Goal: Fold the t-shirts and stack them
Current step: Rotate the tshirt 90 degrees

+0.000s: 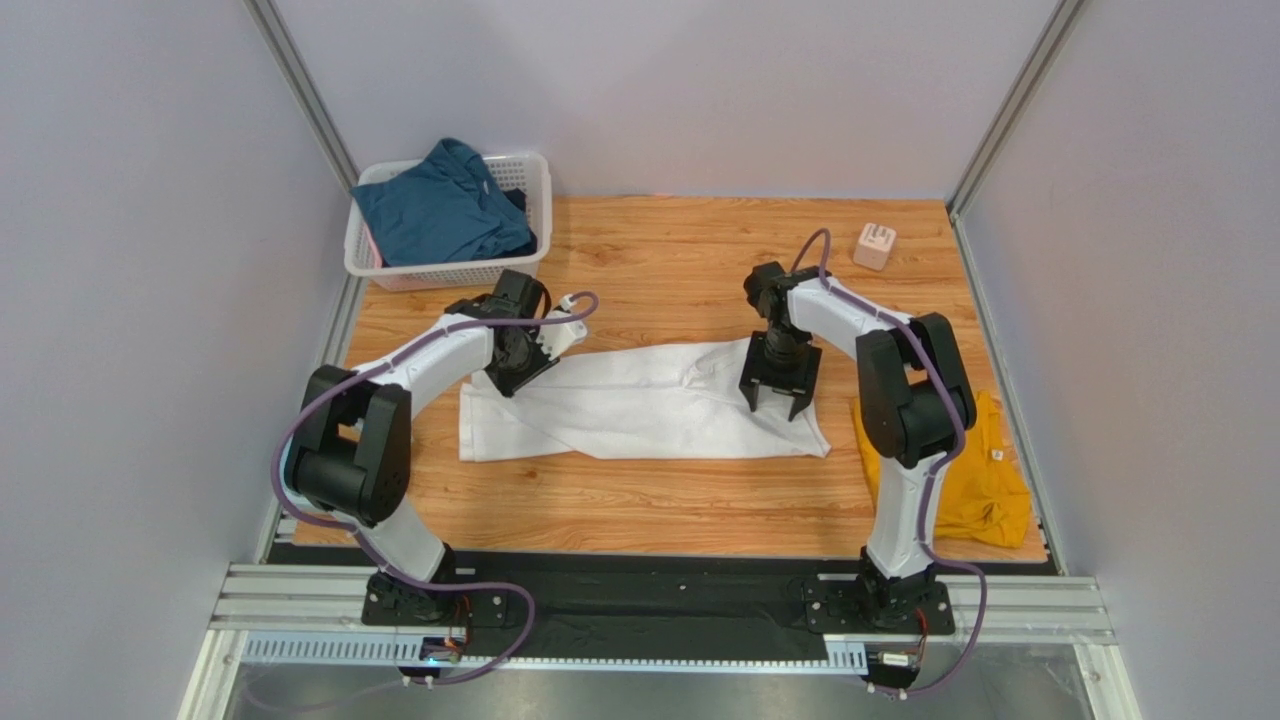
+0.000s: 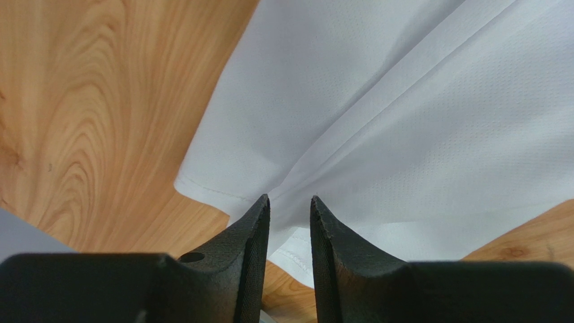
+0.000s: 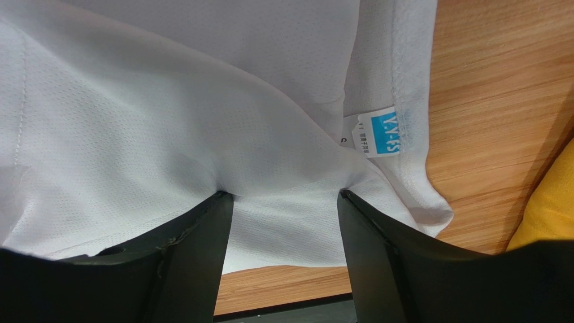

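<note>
The white t-shirt point(image 1: 646, 402) lies as a long strip across the middle of the table. My left gripper point(image 1: 526, 368) is at its left end. In the left wrist view the gripper point(image 2: 290, 198) stands narrow on a raised fold of the white t-shirt point(image 2: 404, 121), and creases run into its tips. My right gripper point(image 1: 780, 398) is over the right end. Seen from its wrist, it point(image 3: 286, 194) stands wide open with its tips pressed on the cloth point(image 3: 168, 121) near the blue neck label point(image 3: 385, 132). The mustard-yellow t-shirt point(image 1: 984, 480) lies crumpled at the right edge. The teal t-shirt point(image 1: 443, 203) sits in the basket.
The white lattice basket point(image 1: 534, 173) stands at the back left corner. A small pale cube point(image 1: 875, 245) sits at the back right. Grey walls close in the left, right and back. A corner of the yellow shirt point(image 3: 549, 208) shows beside the right gripper.
</note>
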Controlling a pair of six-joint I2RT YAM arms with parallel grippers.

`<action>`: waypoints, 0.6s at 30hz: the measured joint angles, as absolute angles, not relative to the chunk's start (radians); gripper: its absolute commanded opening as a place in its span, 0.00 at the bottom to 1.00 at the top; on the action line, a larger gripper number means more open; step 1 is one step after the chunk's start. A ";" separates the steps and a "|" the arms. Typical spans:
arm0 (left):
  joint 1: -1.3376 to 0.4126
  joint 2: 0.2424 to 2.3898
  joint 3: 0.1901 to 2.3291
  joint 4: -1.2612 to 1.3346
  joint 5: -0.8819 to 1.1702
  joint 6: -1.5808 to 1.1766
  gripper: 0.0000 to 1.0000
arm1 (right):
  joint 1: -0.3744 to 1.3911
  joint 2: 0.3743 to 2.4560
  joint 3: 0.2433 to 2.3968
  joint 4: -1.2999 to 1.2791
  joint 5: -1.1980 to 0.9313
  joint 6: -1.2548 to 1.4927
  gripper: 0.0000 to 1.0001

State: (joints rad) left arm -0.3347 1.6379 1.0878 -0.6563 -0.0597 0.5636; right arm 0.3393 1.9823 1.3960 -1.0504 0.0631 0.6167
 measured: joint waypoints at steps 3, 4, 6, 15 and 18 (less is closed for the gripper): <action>-0.340 1.676 1.047 -0.625 -0.106 0.588 0.35 | 0.339 2.006 1.429 -1.078 0.063 0.615 0.66; -0.341 1.684 1.030 -0.617 -0.120 0.594 0.35 | 0.339 2.013 1.438 -1.081 0.063 0.614 0.66; -0.341 1.695 0.988 -0.592 -0.160 0.621 0.35 | 0.331 2.053 1.493 -1.108 0.054 0.609 0.66; -0.356 1.681 0.928 -0.506 -0.269 0.694 0.35 | 0.260 2.261 1.816 -1.178 -0.048 0.588 0.66; -0.369 1.681 0.928 -0.509 -0.269 0.696 0.35 | 0.233 2.315 1.913 -1.202 -0.075 0.585 0.66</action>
